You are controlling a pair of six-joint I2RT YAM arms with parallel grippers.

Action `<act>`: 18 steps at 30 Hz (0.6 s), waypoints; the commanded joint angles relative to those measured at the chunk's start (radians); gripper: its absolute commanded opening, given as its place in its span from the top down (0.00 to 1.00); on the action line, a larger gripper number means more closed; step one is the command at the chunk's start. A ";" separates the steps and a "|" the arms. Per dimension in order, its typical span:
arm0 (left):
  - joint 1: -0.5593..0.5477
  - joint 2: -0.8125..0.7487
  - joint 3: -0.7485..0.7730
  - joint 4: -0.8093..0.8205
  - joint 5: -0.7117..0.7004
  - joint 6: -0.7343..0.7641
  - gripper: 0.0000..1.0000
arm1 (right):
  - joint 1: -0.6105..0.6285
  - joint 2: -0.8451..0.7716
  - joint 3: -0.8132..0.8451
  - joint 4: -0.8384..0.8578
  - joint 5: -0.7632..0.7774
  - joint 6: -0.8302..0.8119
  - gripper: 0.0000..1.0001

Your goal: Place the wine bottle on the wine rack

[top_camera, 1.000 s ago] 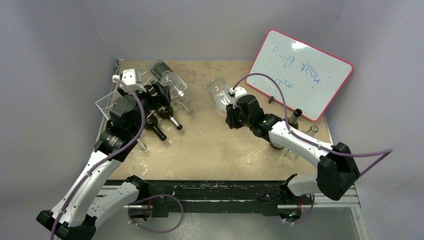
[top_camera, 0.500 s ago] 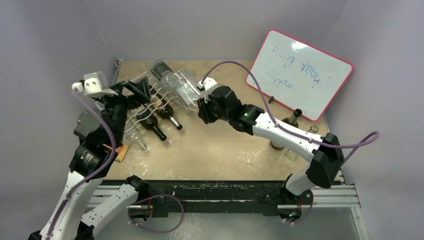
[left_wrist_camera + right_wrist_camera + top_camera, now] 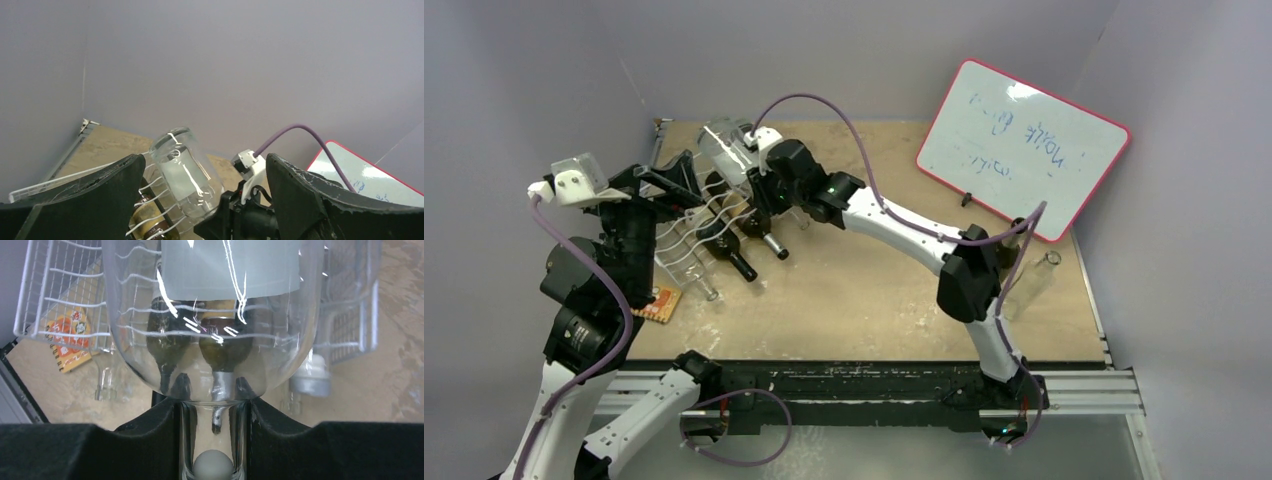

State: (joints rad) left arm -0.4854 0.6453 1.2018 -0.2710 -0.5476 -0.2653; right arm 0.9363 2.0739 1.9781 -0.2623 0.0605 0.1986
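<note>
Now: wine rack (image 3: 686,238) holds two dark bottles (image 3: 724,250) in neighbouring grooves. Right gripper (image 3: 212,442) clamps the clear wine bottle (image 3: 210,340) by its neck, above the rack's far end. 0.5 s ago it was off the rack's right edge. Left gripper (image 3: 202,200) spread wide, holding nothing.

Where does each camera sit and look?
Top external: high behind the robot, looking down at the table; left arm and right arm show.
Left wrist: on the left arm, facing the back wall; its fingers show.
Right wrist: on the right arm, facing the wine rack through the clear bottle; its fingers show.
All three see that bottle.
</note>
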 commanded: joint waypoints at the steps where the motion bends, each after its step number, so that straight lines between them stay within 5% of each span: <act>1: 0.004 0.009 0.030 0.036 -0.031 0.046 0.09 | 0.010 0.010 0.242 0.129 -0.007 0.006 1.00; 18: 0.004 0.026 0.027 0.042 -0.023 0.043 0.09 | 0.018 0.270 0.447 0.169 0.044 0.007 1.00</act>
State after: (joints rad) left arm -0.4854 0.6621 1.2026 -0.2581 -0.5663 -0.2417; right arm 0.9501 2.3917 2.2951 -0.3729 0.0525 0.2081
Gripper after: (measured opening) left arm 0.912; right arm 0.390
